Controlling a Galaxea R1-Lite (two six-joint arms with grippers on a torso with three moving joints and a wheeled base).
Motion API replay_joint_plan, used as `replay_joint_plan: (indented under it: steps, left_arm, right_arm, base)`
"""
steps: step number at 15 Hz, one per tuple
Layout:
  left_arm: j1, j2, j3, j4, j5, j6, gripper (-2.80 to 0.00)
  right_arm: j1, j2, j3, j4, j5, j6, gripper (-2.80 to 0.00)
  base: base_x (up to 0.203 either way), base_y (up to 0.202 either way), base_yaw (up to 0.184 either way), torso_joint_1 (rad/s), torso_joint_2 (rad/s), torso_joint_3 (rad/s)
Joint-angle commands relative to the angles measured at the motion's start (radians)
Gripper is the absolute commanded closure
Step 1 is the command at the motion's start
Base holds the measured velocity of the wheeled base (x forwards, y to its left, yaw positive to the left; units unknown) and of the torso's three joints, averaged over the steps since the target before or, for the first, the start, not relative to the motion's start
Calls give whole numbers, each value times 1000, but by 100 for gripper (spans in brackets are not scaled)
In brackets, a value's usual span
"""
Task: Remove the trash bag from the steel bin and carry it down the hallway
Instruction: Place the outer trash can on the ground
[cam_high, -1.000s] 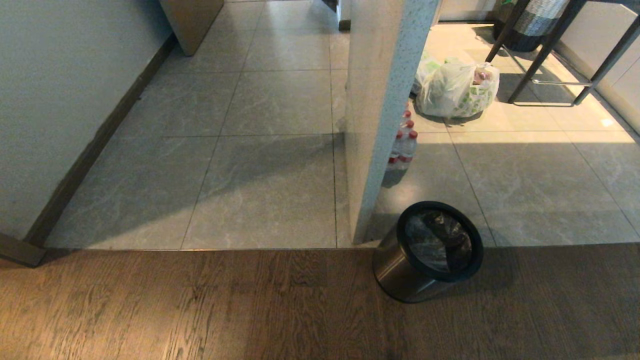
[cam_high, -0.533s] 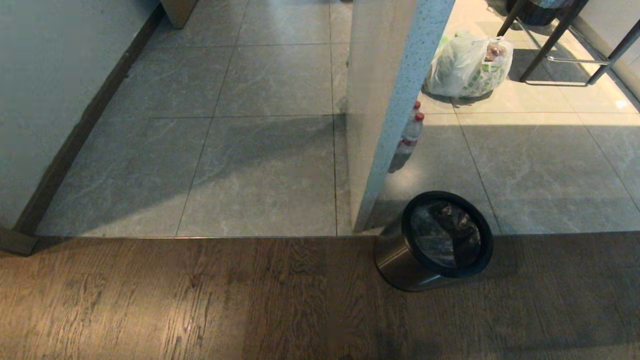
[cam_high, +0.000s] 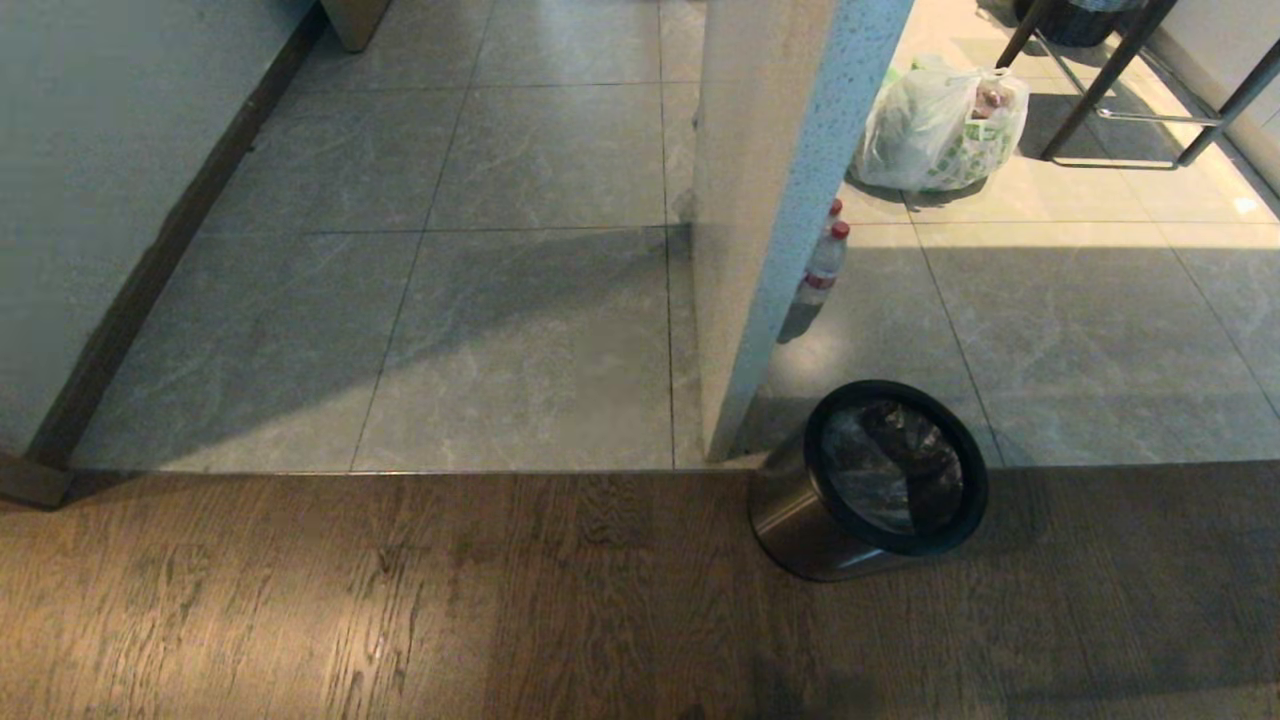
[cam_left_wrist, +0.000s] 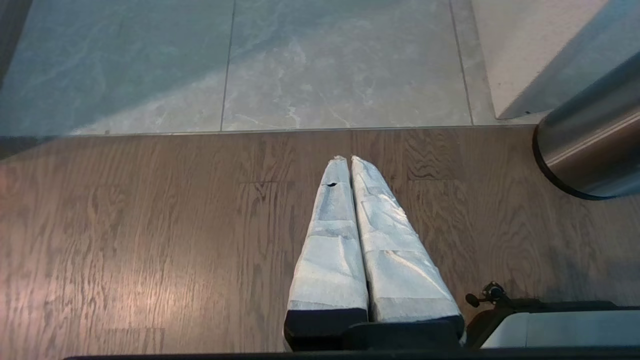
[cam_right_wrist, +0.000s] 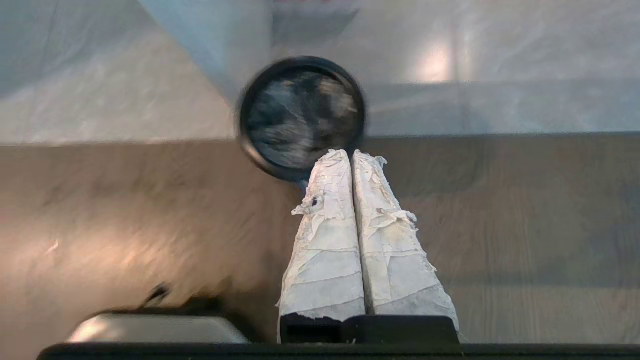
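Observation:
The steel bin (cam_high: 800, 525) with its black rim ring stands on the wood floor at the foot of a speckled partition, right of centre in the head view. Inside it lies the clear crinkly trash bag (cam_high: 885, 465). Neither arm shows in the head view. My right gripper (cam_right_wrist: 351, 152) is shut and empty above the wood floor, its white-taped tips pointing at the bin (cam_right_wrist: 250, 145) and the trash bag (cam_right_wrist: 300, 117) from above. My left gripper (cam_left_wrist: 348, 159) is shut and empty over the wood floor, with the bin's steel wall (cam_left_wrist: 595, 145) off to its side.
The speckled partition (cam_high: 770, 210) rises just behind the bin. Water bottles (cam_high: 822, 265) stand beside it. A white bag with green print (cam_high: 935, 135) lies on the tiles, near dark metal legs (cam_high: 1110, 85). A wall with dark skirting (cam_high: 140, 280) runs along the left.
The whole head view has shifted: the bin and floor seam sit slightly higher and the far bag nearer the top, so the camera moved. The bin itself has not moved.

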Motion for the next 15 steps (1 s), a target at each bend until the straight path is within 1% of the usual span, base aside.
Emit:
replay_joint_plan:
  steps: [1,2,3,5,6,8,9,11,12,14,15]
  left_arm:
    - [0,0,0,0,0,0,0]
    - [0,0,0,0,0,0,0]
    - [0,-2,0,0,0,0,0]
    - [0,0,0,0,0,0,0]
    - [0,0,0,0,0,0,0]
    - [0,0,0,0,0,0,0]
    - [0,0,0,0,0,0,0]
    - [0,0,0,0,0,0,0]
    - [0,0,0,0,0,0,0]
    - [0,-1,0,0,0,0,0]
    - [0,-1,0,0,0,0,0]
  right_arm:
    - [40,505,-288,82,15,13,0]
    - [72,672,-404,116,26,26,0]
    - [111,828,-492,141,36,37,0]
    - [202,1078,-607,160,69,56,0]
    - [241,1177,-649,159,97,67,-280]
    - [297,1335,-700,141,158,80,-280]
    - [317,1405,-717,111,177,80,-280]
    - [338,1512,-728,6,190,74,-280]
    - [343,1547,-732,-36,198,71,-280]
    - [342,1533,-715,-47,207,69,-280]
    - [341,1518,-680,-53,207,66,-280]
  base:
    - [0,0,0,0,0,0]
    - [0,0,0,0,0,0]
    - [0,0,0,0,0,0]
    - [0,0,0,0,0,0]
    - [0,0,0,0,0,0]
    - [0,0,0,0,0,0]
    - [0,0,0,0,0,0]
    - [0,0,0,0,0,0]
    - [0,0,0,0,0,0]
    - [0,0,0,0,0,0]
    - [0,0,0,0,0,0]
